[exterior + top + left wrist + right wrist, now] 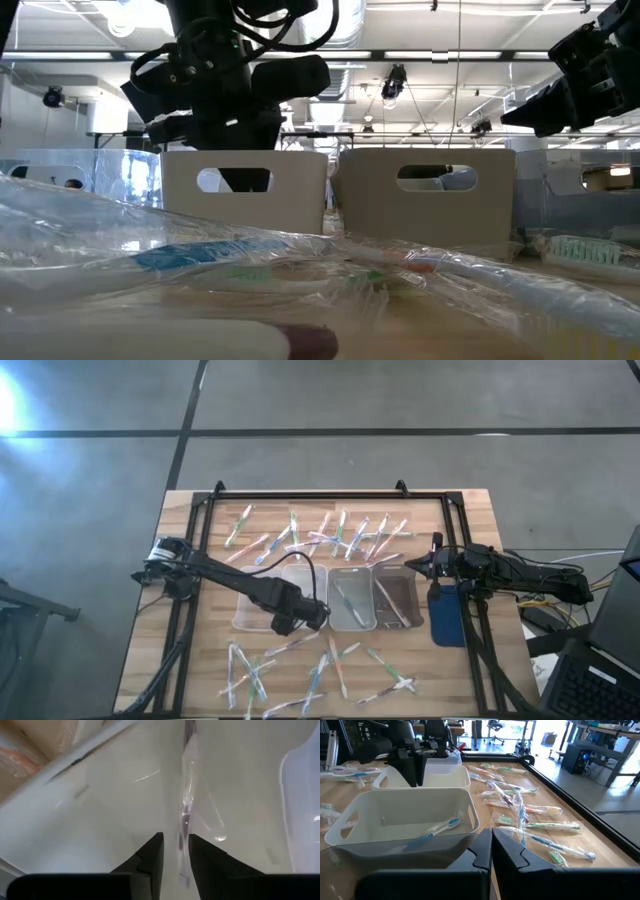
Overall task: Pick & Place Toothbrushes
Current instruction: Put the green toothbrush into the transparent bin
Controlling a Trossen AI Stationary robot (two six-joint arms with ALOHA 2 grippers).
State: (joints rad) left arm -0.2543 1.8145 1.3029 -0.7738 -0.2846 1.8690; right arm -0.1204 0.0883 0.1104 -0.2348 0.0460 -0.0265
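Hovering left hand [175, 852] straddles wrapped toothbrush [186, 815] (no legible writing).

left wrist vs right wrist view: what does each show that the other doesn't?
Left wrist only: the left hand, fingers slightly apart around a clear-wrapped toothbrush lying in a white tray; the brush's colour can't be told.

Right wrist only: the right hand, shut and empty, a blue toothbrush lying in the nearer tray, and loose toothbrushes scattered on the table.

Both: a white tray interior with a toothbrush in it.
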